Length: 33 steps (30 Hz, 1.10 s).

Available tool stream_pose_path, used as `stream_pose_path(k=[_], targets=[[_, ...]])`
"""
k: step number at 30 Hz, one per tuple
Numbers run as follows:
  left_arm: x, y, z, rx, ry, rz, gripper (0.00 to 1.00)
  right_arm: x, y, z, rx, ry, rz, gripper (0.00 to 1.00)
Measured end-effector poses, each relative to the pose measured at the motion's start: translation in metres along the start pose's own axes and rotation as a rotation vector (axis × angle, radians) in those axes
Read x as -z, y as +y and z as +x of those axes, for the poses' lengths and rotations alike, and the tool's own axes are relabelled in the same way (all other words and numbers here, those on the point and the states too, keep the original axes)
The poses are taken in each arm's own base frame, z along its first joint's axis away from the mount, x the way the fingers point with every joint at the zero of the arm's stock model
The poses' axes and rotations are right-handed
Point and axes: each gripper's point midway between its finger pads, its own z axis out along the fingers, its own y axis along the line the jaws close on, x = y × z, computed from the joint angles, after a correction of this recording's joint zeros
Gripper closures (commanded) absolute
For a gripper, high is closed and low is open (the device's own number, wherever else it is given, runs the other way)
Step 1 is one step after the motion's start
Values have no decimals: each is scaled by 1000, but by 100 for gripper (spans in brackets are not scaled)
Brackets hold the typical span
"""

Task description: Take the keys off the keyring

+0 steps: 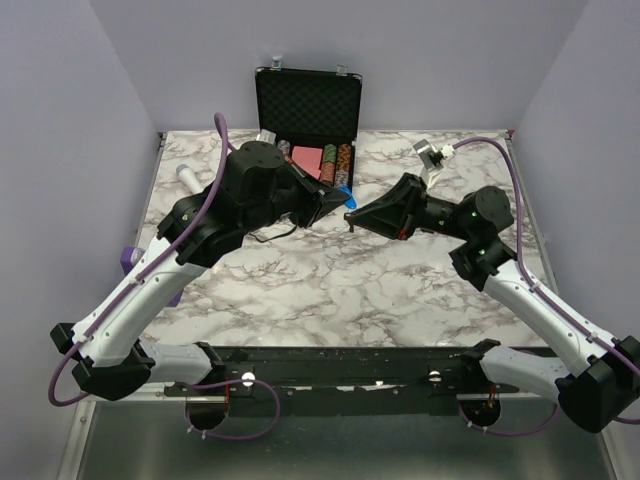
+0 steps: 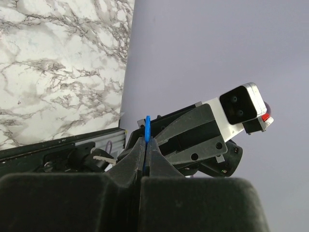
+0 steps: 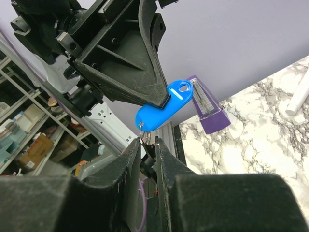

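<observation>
The keyring's blue tag [image 1: 345,190] hangs in the air over the middle of the marble table [image 1: 330,285]. My left gripper [image 1: 337,198] is shut on its middle; in the left wrist view the tag [image 2: 147,126] stands edge-on between the closed fingers. In the right wrist view the tag [image 3: 164,108] slants down to a thin metal ring [image 3: 146,137]. My right gripper [image 3: 148,143] is closed narrowly about that ring, just under the tag. The keys are not clearly seen; a small dark piece sits under the ring between the fingers.
An open black case [image 1: 307,95] with poker chips [image 1: 330,160] stands at the back. A white stick [image 1: 187,176] lies at the back left, also in the right wrist view [image 3: 301,92]. A purple object [image 1: 127,257] sits at the left edge.
</observation>
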Motion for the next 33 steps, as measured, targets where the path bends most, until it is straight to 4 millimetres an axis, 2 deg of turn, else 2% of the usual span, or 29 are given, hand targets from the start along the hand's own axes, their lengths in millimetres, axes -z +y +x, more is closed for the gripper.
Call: stream_pose_path(k=[15, 21, 24, 27, 29, 32, 33], targets=[[1, 4, -1, 9, -7, 2, 100, -1, -1, 1, -2, 2, 5, 85], [-1, 8, -1, 12, -11, -7, 100, -1, -1, 1, -3, 2, 7, 99], [-1, 8, -1, 13, -14, -5, 99, -1, -1, 1, -3, 0, 10, 99], [-1, 8, -1, 14, -14, 2, 76, -1, -1, 1, -5, 0, 12, 99], [-1, 10, -2, 14, -16, 2, 53, -1, -2, 2, -8, 3, 15, 99], [-1, 15, -3, 17, -20, 0, 33, 0, -5, 6, -20, 23, 33, 99], [-1, 17, -3, 13, -21, -1, 29, 0, -7, 7, -26, 33, 43, 99]])
